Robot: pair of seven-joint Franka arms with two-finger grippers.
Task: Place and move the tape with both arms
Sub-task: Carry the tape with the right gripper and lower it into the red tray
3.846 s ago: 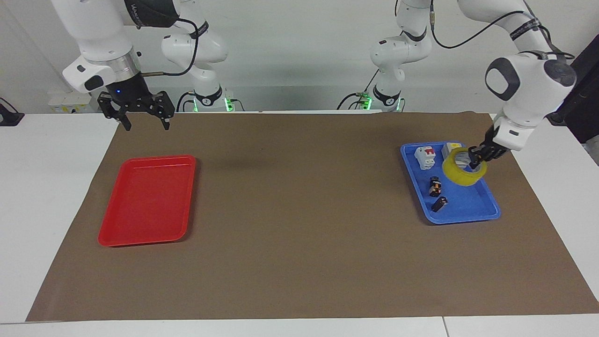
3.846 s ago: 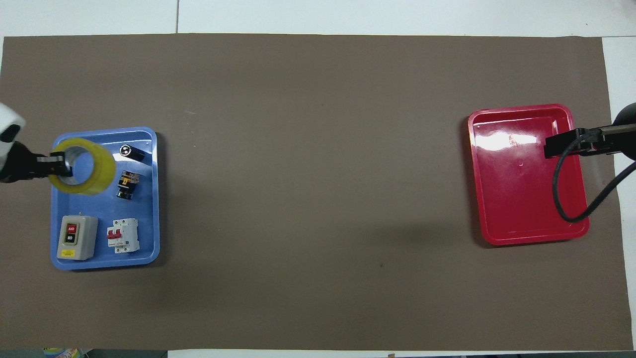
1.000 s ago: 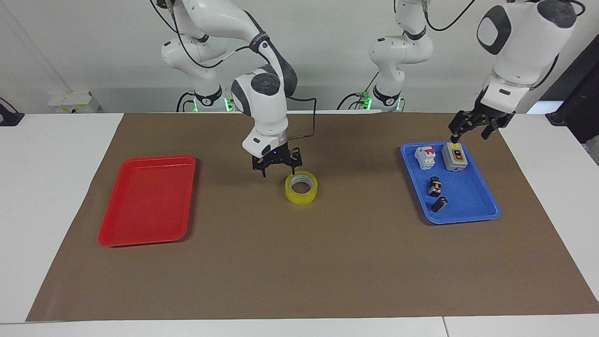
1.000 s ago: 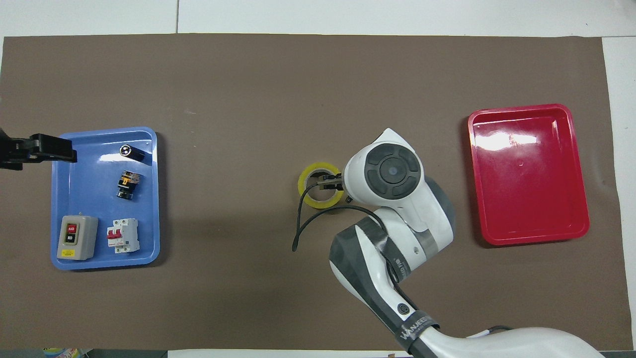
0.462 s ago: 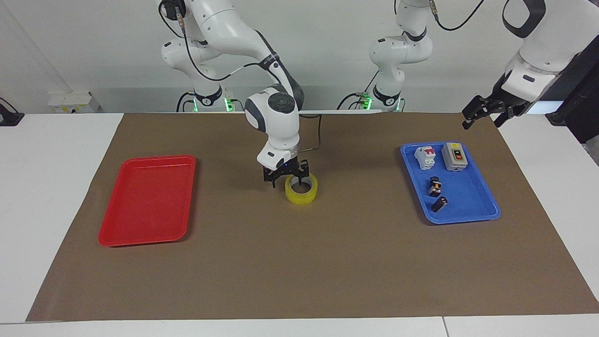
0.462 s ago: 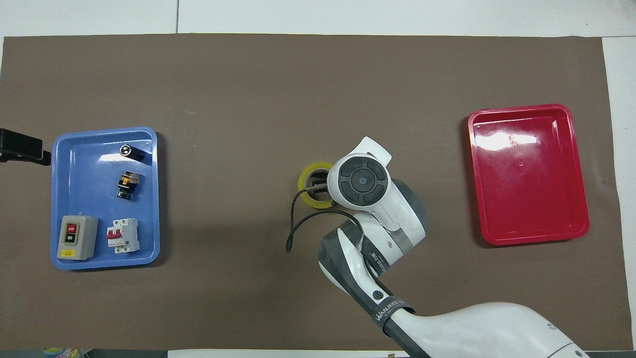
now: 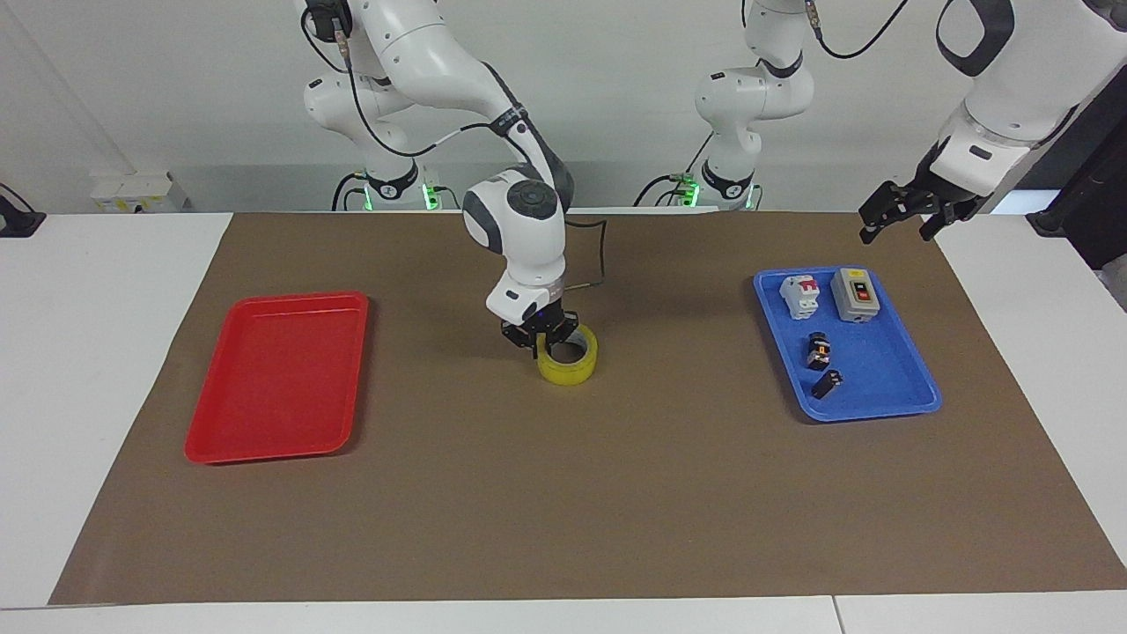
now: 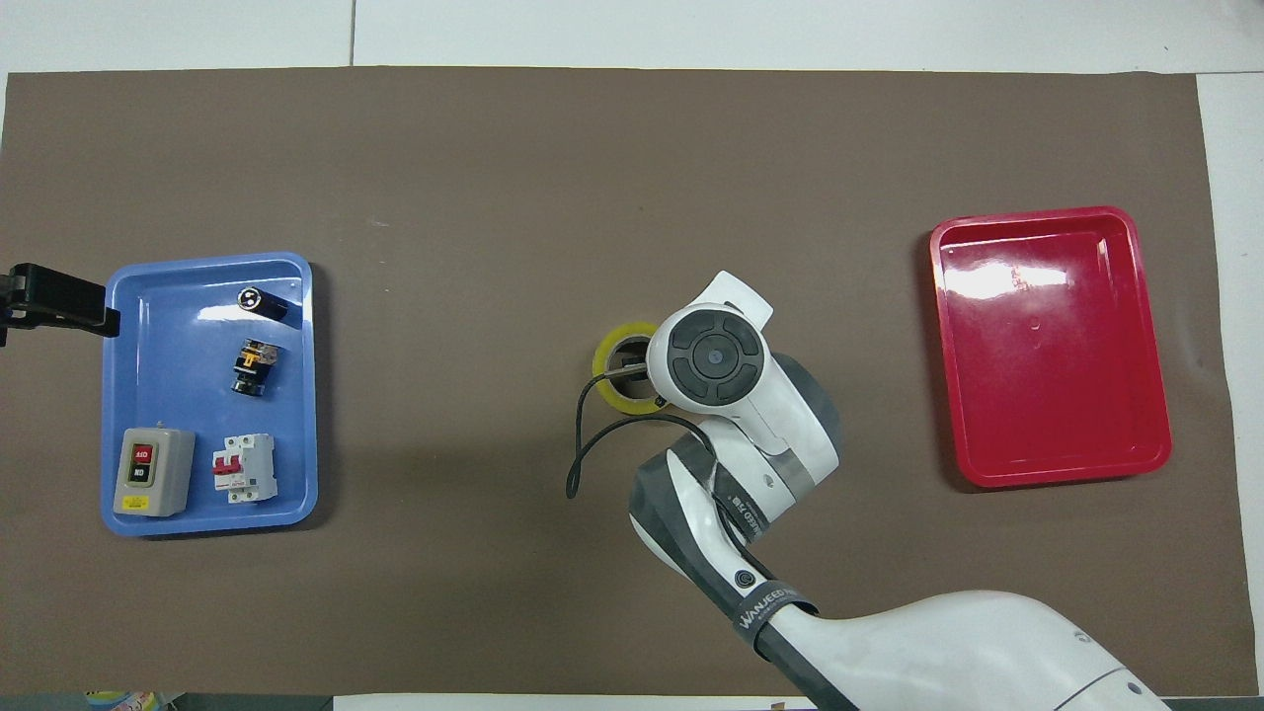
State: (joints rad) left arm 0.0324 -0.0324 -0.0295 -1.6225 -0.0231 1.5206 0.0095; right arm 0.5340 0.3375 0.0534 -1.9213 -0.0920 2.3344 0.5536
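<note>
The right gripper (image 7: 544,340) has dropped from just above onto the tape (image 7: 569,360), mid-frame on the brown mat, and seems to pinch its wall: pickup starting. The left gripper (image 7: 900,211), spread open, waits upper right above the blue tray (image 7: 880,401).

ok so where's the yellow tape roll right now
The tape lies flat on the brown mat mid-table, between the red tray and the blue tray, with the right gripper down at its rim.
</note>
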